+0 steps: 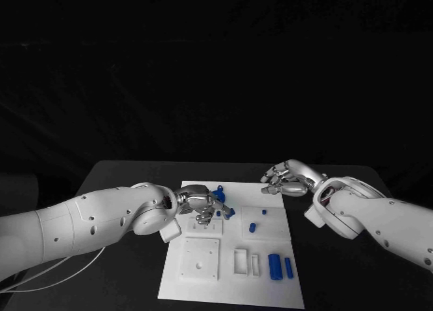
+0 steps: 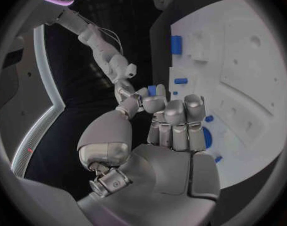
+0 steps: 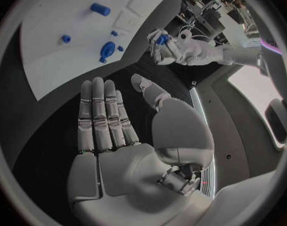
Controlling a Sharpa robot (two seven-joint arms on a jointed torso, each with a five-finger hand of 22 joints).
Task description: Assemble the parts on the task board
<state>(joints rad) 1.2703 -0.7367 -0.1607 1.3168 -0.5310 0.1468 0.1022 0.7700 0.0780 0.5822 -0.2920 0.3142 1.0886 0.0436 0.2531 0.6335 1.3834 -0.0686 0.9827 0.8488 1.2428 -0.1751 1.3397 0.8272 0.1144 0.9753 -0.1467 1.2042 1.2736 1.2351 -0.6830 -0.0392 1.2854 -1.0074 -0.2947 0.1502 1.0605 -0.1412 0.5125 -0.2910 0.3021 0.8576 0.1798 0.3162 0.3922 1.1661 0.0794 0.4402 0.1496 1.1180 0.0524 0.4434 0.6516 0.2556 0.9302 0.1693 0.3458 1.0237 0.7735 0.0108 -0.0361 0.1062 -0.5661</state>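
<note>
Holding a small blue part pinched between thumb and fingertips, my left hand hangs over the upper left of the white task board. More blue parts lie on it: two cylinders near its lower right corner, small pegs mid-board. My right hand hovers at the board's far right corner, fingers straight, apart, empty. Black table borders every side.

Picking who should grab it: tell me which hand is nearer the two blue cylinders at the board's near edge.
Left. The left hand is over the board, beyond the cylinders and well to their left; the right hand hovers at the far right edge.
</note>
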